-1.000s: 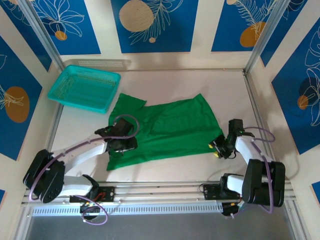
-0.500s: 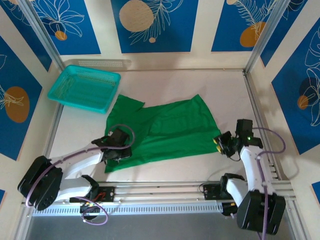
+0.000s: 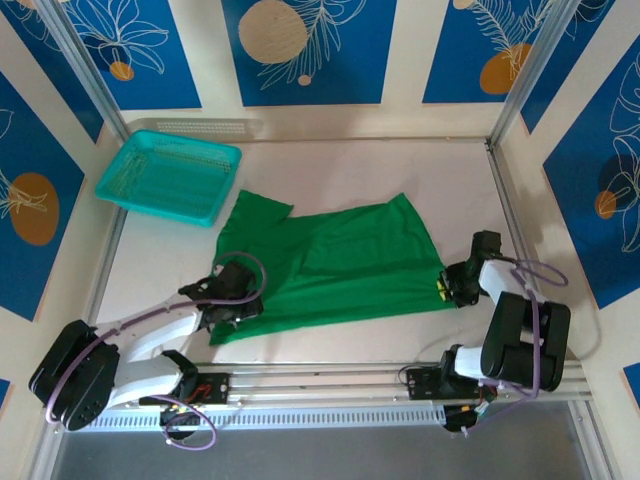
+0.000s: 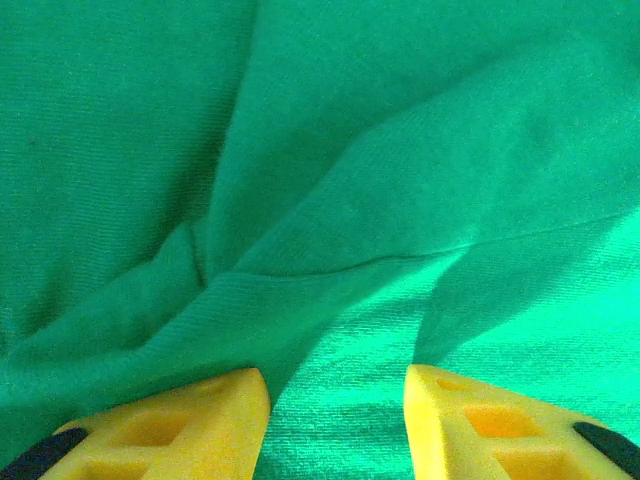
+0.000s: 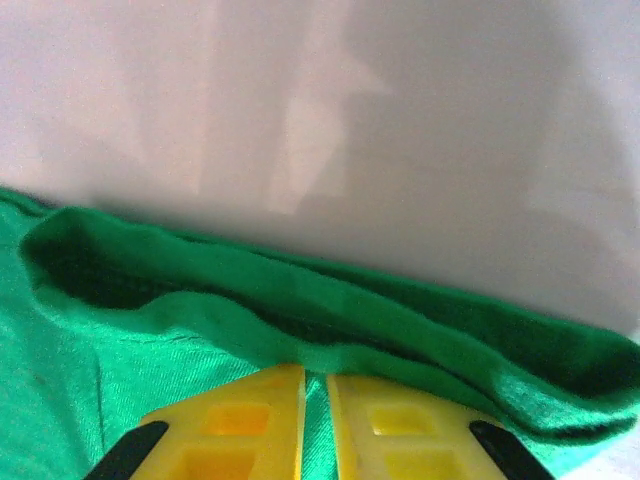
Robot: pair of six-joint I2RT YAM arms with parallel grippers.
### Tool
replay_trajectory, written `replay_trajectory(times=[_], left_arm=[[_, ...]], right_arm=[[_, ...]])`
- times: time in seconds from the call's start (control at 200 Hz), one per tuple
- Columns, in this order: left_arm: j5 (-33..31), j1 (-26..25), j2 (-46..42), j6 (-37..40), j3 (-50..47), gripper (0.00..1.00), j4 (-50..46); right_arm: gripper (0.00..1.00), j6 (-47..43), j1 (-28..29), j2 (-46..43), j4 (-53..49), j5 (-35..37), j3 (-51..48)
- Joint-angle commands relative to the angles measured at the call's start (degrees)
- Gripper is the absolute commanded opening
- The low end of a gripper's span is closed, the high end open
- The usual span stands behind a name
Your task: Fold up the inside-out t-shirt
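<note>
Lying on the table (image 3: 350, 165): the inside-out t-shirt (image 3: 330, 260), spread out flat and wrinkled near the middle, a sleeve pointing toward the teal basket (image 3: 170, 178) at the far left.
Left arm pose: elbow low and far out to the left, forearm slanting inward and away from the base to the shirt's near-left corner.
Left gripper (image 3: 238, 300): sits over the cloth at that corner; in the wrist view its yellow fingers (image 4: 200, 420) stand apart, released, with creased green fabric beneath and between them.
Right arm pose: folded tight over its base, wrist turned so the gripper points left at the shirt's near-right corner.
Right gripper (image 3: 447, 288): fingers (image 5: 240, 415) drawn almost together, clenched on the rolled hem, a thin strip of green in the slit between them.
</note>
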Motion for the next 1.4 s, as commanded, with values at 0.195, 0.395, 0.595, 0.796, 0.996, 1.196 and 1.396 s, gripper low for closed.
replay_trajectory(times=[0.195,0.395,0.595,0.796,0.996,1.196,1.396], left_arm=[[4.55,-0.33,-0.29,7.22,8.91,0.48,-18.47],[2.25,2.17,3.62,12.65,30.58,0.73,-22.27],[5.18,8.56,29.43,22.14,57.52,0.76,-22.33],[4.68,12.42,50.24,26.4,78.45,0.76,-25.6],[1.29,15.57,60.04,31.63,87.59,0.76,-24.74],[-2.35,19.15,65.98,29.25,91.44,0.78,-25.09],[1.91,21.39,72.01,28.39,95.98,0.79,-24.59]], right_arm=[[0.27,4.6,0.55,-14.03,-16.38,12.22,1.75],[0.38,-15.01,5.54,-9.29,-7.41,11.96,16.46],[0.41,-30.54,12.24,10.62,-0.39,4.75,32.73],[0.44,-37.26,12.51,25.24,3.34,-8.81,43.0],[0.44,-43.04,12.45,38.07,-3.79,-11.28,54.9],[0.45,-43.04,11.29,42.67,-3.0,-12.57,56.82],[0.45,-42.24,10.49,47.77,-5.91,-13.62,60.52]])
